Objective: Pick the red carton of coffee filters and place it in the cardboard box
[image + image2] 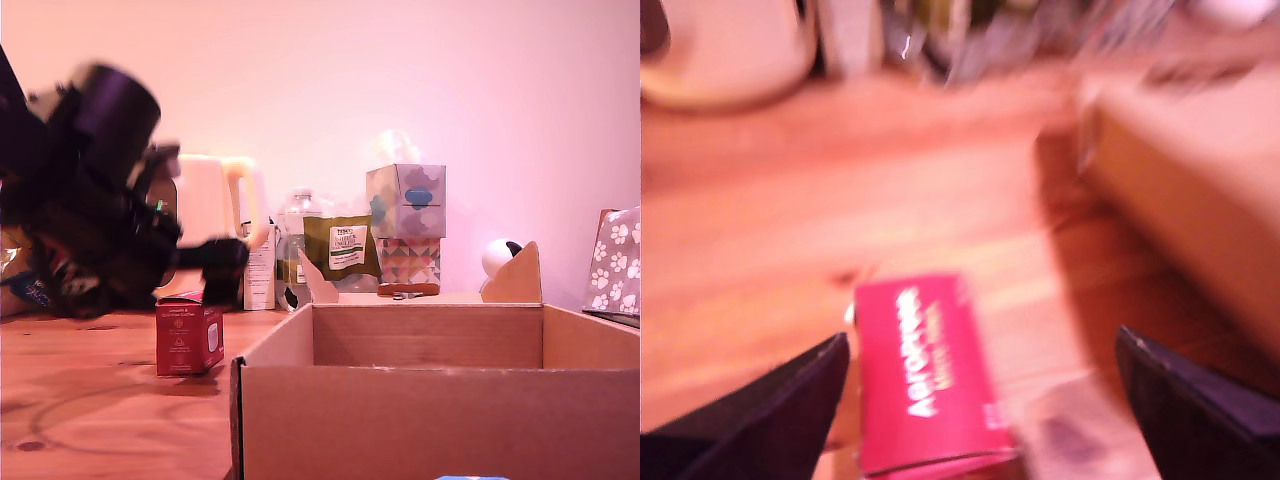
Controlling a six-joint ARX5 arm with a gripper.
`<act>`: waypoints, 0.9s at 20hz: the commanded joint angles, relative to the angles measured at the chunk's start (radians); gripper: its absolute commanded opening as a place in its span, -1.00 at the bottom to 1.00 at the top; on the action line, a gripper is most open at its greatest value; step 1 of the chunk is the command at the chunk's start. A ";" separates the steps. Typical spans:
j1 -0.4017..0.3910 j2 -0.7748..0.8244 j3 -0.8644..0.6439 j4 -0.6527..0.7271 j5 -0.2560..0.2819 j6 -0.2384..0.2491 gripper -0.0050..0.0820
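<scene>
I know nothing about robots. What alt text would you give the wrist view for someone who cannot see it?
A blurred close-up shows an open black pincer, its two dark fingers spread wide apart over a small red cardboard carton with white AeroPress lettering on a wooden table. Part of a large brown cardboard box stands beside it, apart from the carton.

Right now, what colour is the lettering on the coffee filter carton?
White, on the red carton of coffee filters; it shows best in the wrist view, though blurred.

The red carton of coffee filters (188, 339) stands upright on wood, just beside the open cardboard box (440, 410).
</scene>
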 commanded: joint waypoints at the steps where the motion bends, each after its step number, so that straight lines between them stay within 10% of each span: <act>1: 0.013 0.017 0.020 -0.019 0.011 0.004 0.90; 3: 0.023 0.018 0.024 -0.039 0.055 0.004 0.75; 7: 0.024 0.018 0.025 -0.094 0.121 0.004 -0.30; 18: 0.019 -0.376 0.026 -0.327 0.144 0.034 -0.31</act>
